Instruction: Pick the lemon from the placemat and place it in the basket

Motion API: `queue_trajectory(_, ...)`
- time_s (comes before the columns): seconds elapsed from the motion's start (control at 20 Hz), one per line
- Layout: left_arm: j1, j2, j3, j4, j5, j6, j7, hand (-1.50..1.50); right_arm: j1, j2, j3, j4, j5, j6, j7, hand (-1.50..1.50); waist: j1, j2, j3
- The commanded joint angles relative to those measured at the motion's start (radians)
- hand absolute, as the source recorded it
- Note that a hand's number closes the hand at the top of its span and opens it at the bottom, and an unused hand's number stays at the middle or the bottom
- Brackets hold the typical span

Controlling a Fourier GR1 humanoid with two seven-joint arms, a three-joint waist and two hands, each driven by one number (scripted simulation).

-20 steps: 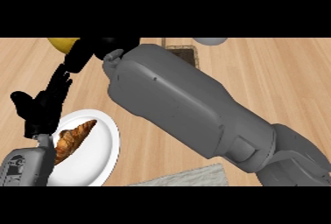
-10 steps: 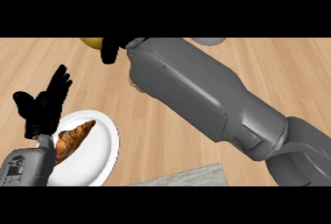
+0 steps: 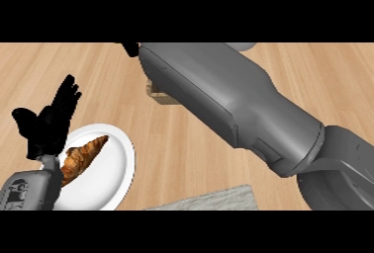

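My right forearm (image 3: pixel 234 108) stretches from the lower right up to the top middle of the head view. Only a black scrap of the right hand (image 3: pixel 130 48) shows at the top edge, so what it holds is hidden. No lemon is in sight. A corner of the woven basket (image 3: pixel 158 95) peeks out from under the forearm's left side. The grey placemat (image 3: pixel 211 200) lies at the bottom edge, partly cut off by the frame. My left hand (image 3: pixel 47 123) rests open at the left, fingers up.
A white plate (image 3: pixel 116 163) with a brown croissant (image 3: pixel 84 154) sits at the lower left, just beside the left hand. A grey rounded object (image 3: pixel 242 46) shows at the top edge behind the forearm. Bare wooden counter lies right of the arm.
The right arm has swung rightward and farther away. The yellow lemon seen in its hand at the top edge has gone out of sight. The left hand has stayed put.
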Motion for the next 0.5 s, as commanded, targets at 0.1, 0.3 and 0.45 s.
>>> queue_trajectory(0.1,-0.035,0.008,0.014,0.004,0.012,-0.008,0.017,0.0,-0.054,0.028,-0.061,0.152,0.035,0.026,-0.069,1.5,0.004,0.004,0.0)
queue_trajectory(0.3,-0.018,-0.007,0.002,-0.022,0.005,0.004,0.024,0.0,-0.03,0.046,-0.042,0.172,0.032,0.138,-0.025,1.5,0.009,0.002,0.0)
queue_trajectory(0.45,-0.006,-0.01,-0.001,0.032,-0.002,-0.009,-0.021,0.0,-0.072,0.043,-0.076,0.219,0.018,0.249,-0.062,1.5,0.004,0.004,0.0)
